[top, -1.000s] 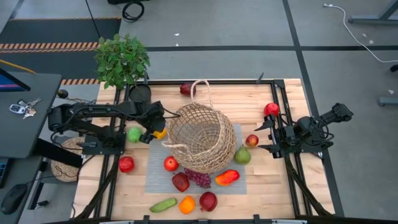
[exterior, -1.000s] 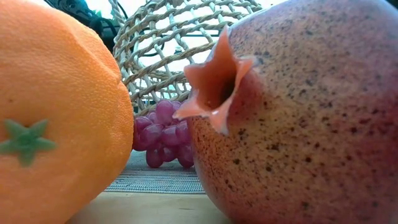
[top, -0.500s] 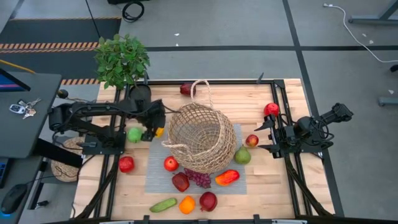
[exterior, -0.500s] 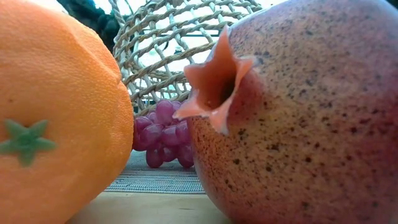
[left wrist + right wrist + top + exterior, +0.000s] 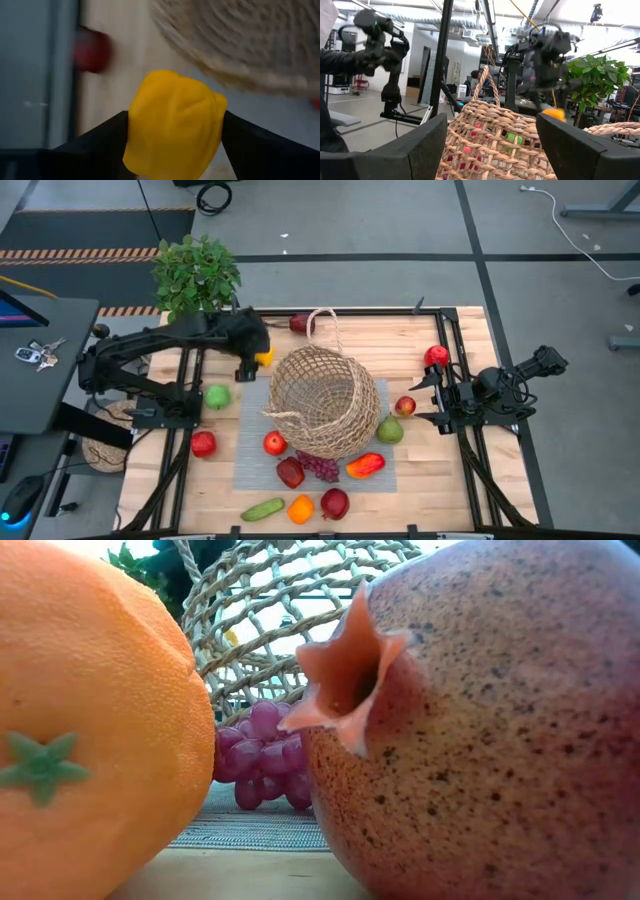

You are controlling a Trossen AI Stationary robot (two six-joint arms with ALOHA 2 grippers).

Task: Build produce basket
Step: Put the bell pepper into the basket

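The wicker basket [image 5: 325, 402] sits on a grey mat [image 5: 250, 455] in the middle of the table, its thin handle [image 5: 322, 328] toward the far side. My left gripper [image 5: 256, 358] hangs above the table just off the basket's far left rim, shut on a lumpy yellow fruit [image 5: 172, 130]. The right wrist view shows that fruit [image 5: 552, 114] above the rim. My right gripper [image 5: 492, 150] waits open at the table's right edge [image 5: 440, 398], holding nothing. More produce lies around the basket: grapes [image 5: 320, 466], a pear [image 5: 390, 430], a cucumber [image 5: 262, 508]. My left gripper pinches the yellow fruit by its two opposite sides [image 5: 134, 131] between its two fingers [image 5: 102, 142], which slant down from the table's left. The fruit bulges out past the fingertips. It is lifted clear of the table.
A potted plant [image 5: 196, 275] stands at the far left corner. A green apple [image 5: 217, 396] and a red apple [image 5: 203, 443] lie left of the mat. The orange [image 5: 90, 730] and pomegranate [image 5: 480, 730] sit at the near edge. Red apples [image 5: 436, 356] lie near my right gripper.
My left gripper has risen from table height beside the basket's left side and gone toward the far edge, rolling as it went. The yellow fruit has gone up with it and now hangs clear of the table.
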